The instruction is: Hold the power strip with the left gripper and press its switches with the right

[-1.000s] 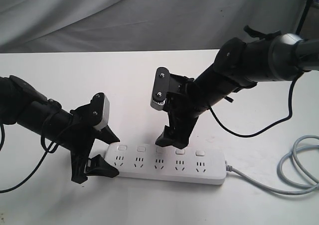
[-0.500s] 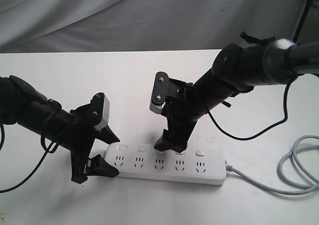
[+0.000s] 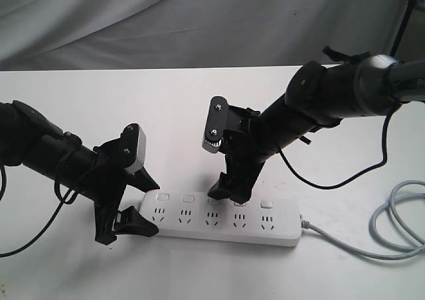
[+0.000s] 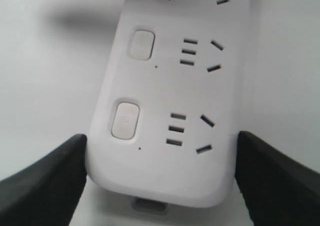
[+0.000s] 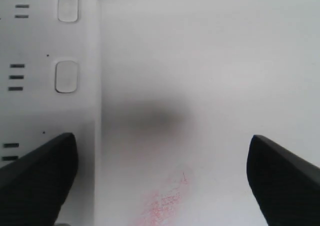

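The white power strip [image 3: 219,222] lies flat near the table's front, sockets facing up. My left gripper [image 3: 147,207] is shut on its left rounded end, and the left wrist view shows the gripper [image 4: 161,151] with a black jaw against each long side. Two switches [image 4: 125,120] sit just beyond it. My right gripper [image 3: 230,194] is open over the strip's middle. One fingertip [image 5: 37,178] lies on the strip in line with the switch row [image 5: 66,76], and the other fingertip [image 5: 285,181] is over bare table. The switch under that finger is hidden.
The grey cord [image 3: 392,227] leaves the strip's right end and loops at the table's right edge. A faint red smudge [image 5: 167,201] marks the white table [image 3: 133,101] behind the strip. Grey cloth hangs at the back.
The right gripper came down onto the strip's switch row and then shifted slightly right. The left gripper and the strip have not moved.
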